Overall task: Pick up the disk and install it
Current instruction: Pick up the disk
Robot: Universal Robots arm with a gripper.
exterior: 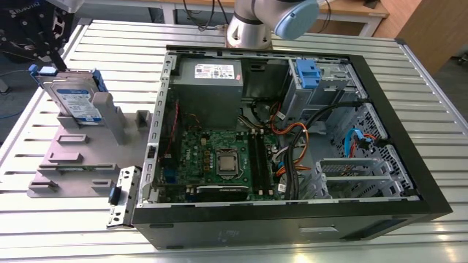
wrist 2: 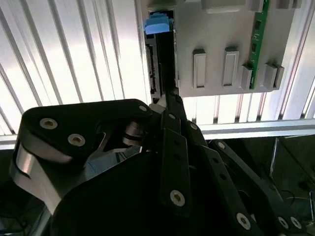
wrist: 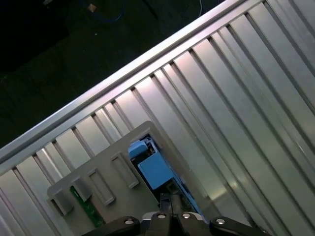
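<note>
The disk [exterior: 76,101] stands on edge in a slot of the grey fixture [exterior: 80,159] at the exterior view's left, outside the computer case. It is silver with a blue-and-white label and blue rails, and its blue handle end [exterior: 44,70] is up. My gripper [exterior: 52,57] hangs just above that upper end, its black fingers drawn together to a narrow tip with nothing between them. In both wrist views the tip [wrist 2: 171,96] [wrist: 168,200] sits right at the disk's edge [wrist 2: 165,59], close to the blue handle [wrist: 155,169]. Whether it touches is unclear.
The open computer case [exterior: 409,137] lies to the exterior view's right, with a motherboard [exterior: 227,159], a grey power-supply box [exterior: 208,82], cables and a blue latch on a metal cage [exterior: 307,74]. A loose metal bracket [exterior: 123,194] lies by the fixture. The slatted table's edge [wrist 2: 246,129] runs close behind the fixture.
</note>
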